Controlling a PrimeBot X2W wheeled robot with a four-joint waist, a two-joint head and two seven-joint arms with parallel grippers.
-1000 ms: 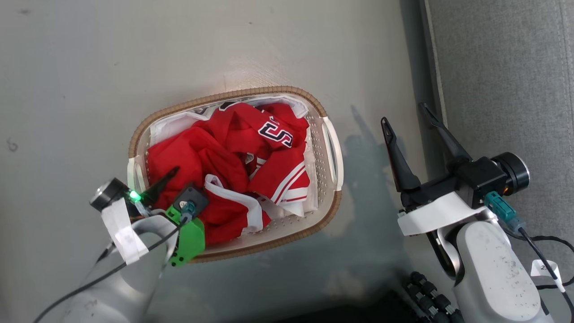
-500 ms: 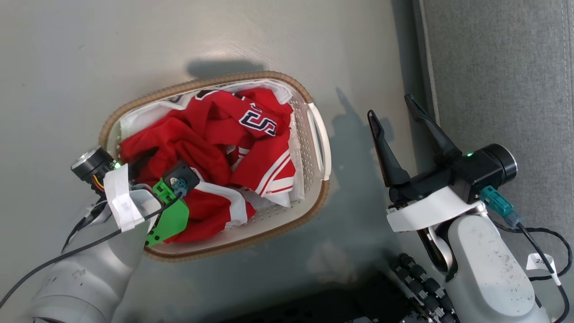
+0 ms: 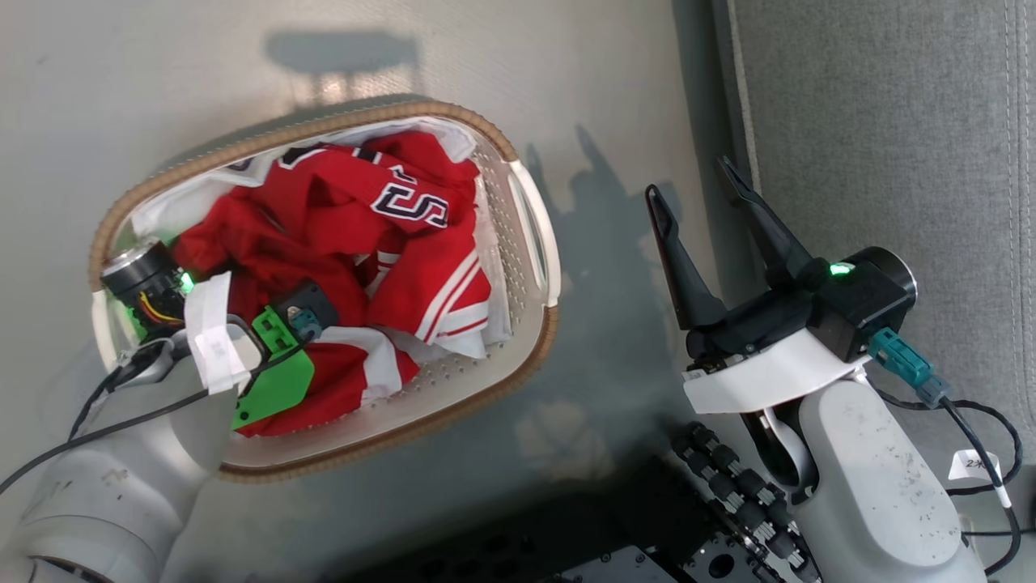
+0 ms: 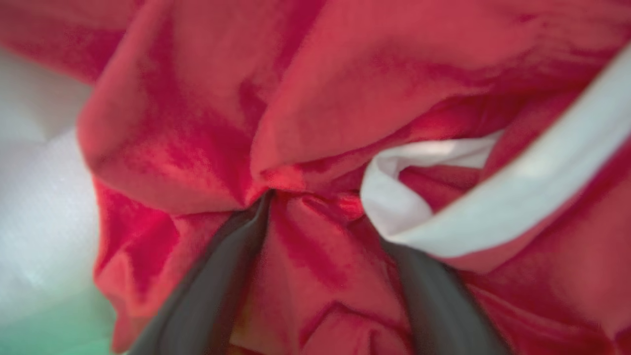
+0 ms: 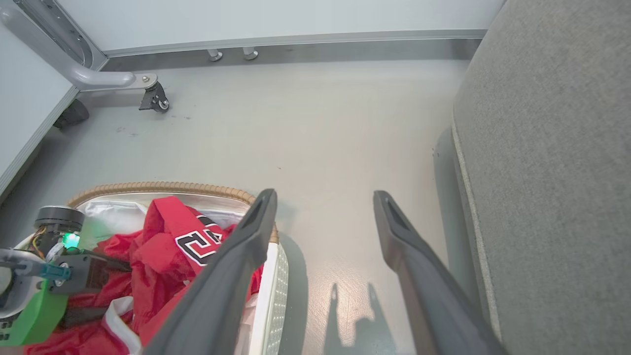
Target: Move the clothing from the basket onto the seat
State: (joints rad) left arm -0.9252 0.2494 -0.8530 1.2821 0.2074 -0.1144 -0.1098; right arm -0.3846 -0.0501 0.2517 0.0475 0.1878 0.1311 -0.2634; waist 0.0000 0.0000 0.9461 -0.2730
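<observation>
Though left jaws stand wide astride a fold, jersey [image 3: 324, 210] lies in basket [image 3: 518, 324]; right jaws wide, empty; seat [image 3: 890, 121] awaits.

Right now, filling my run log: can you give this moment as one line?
stage: pre-grasp | left gripper: open, in clothing folds | right gripper: open, empty, beside seat | clothing: in basket

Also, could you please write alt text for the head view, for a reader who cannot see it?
The left gripper is pushed down into a crumpled red jersey lying in a white basket with a brown rim, on a grey floor. The right gripper hangs open above the floor, between the basket and a grey sofa cushion.
</observation>
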